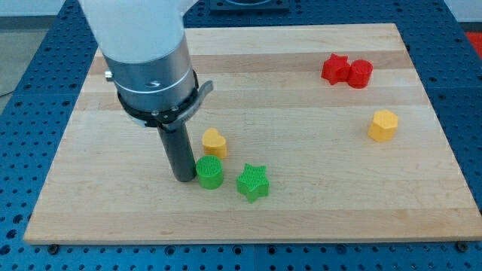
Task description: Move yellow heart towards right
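The yellow heart [214,141] lies on the wooden board [301,203], left of centre. My tip [183,178] rests on the board below and to the left of the heart, a small gap apart from it. The tip touches or nearly touches the left side of the green cylinder [209,172], which sits just below the heart. A green star [253,183] lies to the right of the cylinder.
A red star [335,68] and a red cylinder [360,73] sit together at the view's top right. A yellow hexagonal block [383,125] lies at the right. The arm's wide grey body [147,60] hangs over the board's top left.
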Robot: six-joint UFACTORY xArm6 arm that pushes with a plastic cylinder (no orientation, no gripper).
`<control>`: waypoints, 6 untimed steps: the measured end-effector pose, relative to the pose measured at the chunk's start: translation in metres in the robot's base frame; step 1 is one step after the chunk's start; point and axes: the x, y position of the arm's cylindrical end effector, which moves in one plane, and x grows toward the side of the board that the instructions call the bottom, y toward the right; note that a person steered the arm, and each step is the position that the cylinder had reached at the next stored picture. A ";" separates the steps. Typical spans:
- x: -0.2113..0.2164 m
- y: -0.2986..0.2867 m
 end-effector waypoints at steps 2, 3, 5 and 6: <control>-0.002 0.024; -0.012 0.029; -0.045 -0.014; -0.051 -0.011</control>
